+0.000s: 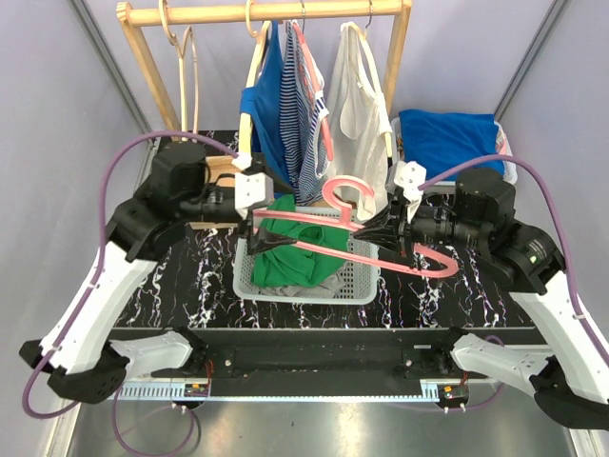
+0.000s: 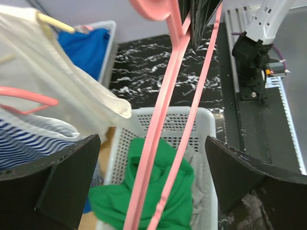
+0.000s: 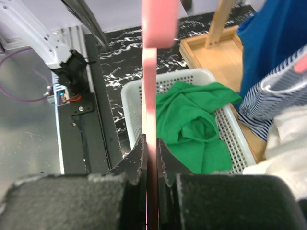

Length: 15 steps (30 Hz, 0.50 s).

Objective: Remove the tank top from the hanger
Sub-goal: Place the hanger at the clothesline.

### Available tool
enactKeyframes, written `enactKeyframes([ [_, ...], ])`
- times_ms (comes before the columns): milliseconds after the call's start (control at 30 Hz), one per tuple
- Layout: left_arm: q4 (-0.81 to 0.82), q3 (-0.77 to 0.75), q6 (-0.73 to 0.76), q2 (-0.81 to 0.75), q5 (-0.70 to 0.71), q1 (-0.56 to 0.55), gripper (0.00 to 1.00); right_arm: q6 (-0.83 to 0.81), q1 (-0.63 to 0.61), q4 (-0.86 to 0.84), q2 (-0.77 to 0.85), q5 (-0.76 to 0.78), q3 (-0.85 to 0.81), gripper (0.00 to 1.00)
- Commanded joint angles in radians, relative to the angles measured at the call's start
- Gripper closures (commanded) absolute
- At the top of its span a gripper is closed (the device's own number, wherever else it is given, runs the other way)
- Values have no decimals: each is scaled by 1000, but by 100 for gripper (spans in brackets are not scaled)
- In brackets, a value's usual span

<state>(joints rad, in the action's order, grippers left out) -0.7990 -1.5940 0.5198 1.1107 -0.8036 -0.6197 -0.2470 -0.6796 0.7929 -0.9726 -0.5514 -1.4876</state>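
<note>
- R gripper (image 1: pixel 392 231) (image 3: pixel 150 143): clamped tight on pink hanger (image 1: pixel 430 270); in wrist cam the bar (image 3: pixel 150 96) runs straight up from between the two fingers, no gap.
- L gripper (image 1: pixel 265 232) (image 2: pixel 152 140): spread wide, gripping nothing. Both hanger bars (image 2: pixel 159 120) pass through the gap w/o touching either finger.
- Hanger held off the table (image 1: pixel 190 286), roughly level, spanning between the two grippers above the basket (image 1: pixel 357 286). Hook end twd rack (image 1: pixel 266 12).
- Green tank top (image 1: pixel 295 262) (image 2: pixel 115 201) (image 3: pixel 192 124): bunched in the L/centre part of the white basket (image 2: pixel 201 115) (image 3: pixel 129 91), below the hanger. No strap seen looped over a bar; contact w/ hanger cannot tell.
- Basket sits mid-table, betw. both arms.
- Behind: wooden rack w/ blue top (image 1: pixel 271 105), striped top (image 1: pixel 306 114), white top (image 1: pixel 360 105) on hangers. White top's hem (image 2: pixel 96 105) hangs close to R gripper's side.
- Blue cloth (image 1: pixel 447 138) in a bin at far R of table.
</note>
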Motion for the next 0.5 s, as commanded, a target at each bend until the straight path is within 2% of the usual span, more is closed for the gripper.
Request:
enactKeyframes([
  [0, 72, 8, -37, 9, -72, -8, 1, 17, 3, -110, -11, -111, -30, 100],
  [133, 76, 2, -43, 12, -89, -12, 5, 32, 3, -149, -31, -150, -16, 100],
  [333, 76, 9, -76, -6, -120, -14, 16, 31, 3, -173, -64, -171, -14, 100],
  [467, 76, 31, -79, -22, -123, -12, 35, 34, 3, -207, -89, -180, -14, 100],
])
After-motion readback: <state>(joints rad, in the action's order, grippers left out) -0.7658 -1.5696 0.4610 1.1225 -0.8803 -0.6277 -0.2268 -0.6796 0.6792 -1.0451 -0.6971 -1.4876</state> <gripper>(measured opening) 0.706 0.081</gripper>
